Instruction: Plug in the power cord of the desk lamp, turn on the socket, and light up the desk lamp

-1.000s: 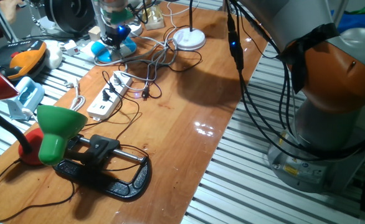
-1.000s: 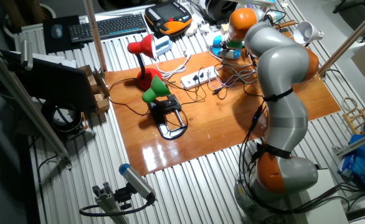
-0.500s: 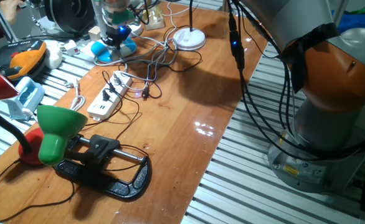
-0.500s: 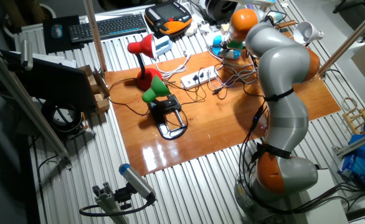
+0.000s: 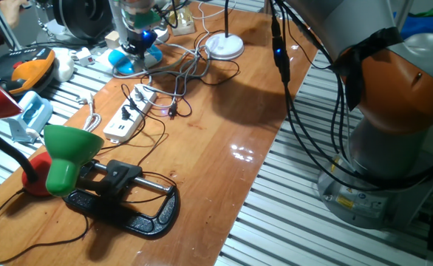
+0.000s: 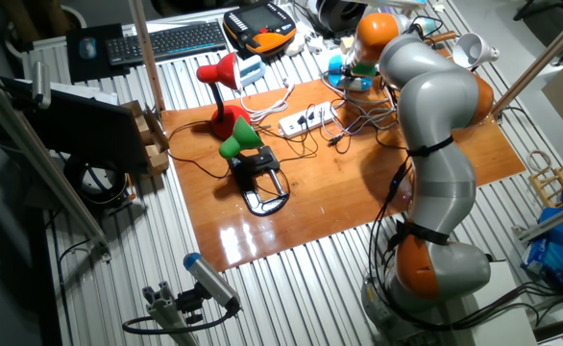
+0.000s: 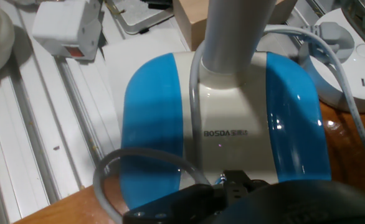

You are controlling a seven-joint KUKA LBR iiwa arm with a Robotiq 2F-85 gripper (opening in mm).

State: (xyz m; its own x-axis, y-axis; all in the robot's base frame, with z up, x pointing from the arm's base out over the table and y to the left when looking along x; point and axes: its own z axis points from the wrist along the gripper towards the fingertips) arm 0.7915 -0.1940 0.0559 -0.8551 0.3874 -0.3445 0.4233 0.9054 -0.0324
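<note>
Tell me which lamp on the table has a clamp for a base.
The green cone-shaded lamp, on the black clamp. The red-shaded lamp rises from a red base, and the desk lamp stands on a blue-and-white base.

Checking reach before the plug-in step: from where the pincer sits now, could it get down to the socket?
Probably yes. The pincer hangs over a blue-and-white lamp base at the far end; the socket lies close by, open from above, only loose cords around it.

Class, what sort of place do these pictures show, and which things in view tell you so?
Most likely a robotics lab: a large grey and orange robot arm stands beside a wooden table on a ribbed metal bench, with a black keyboard nearby.
</note>
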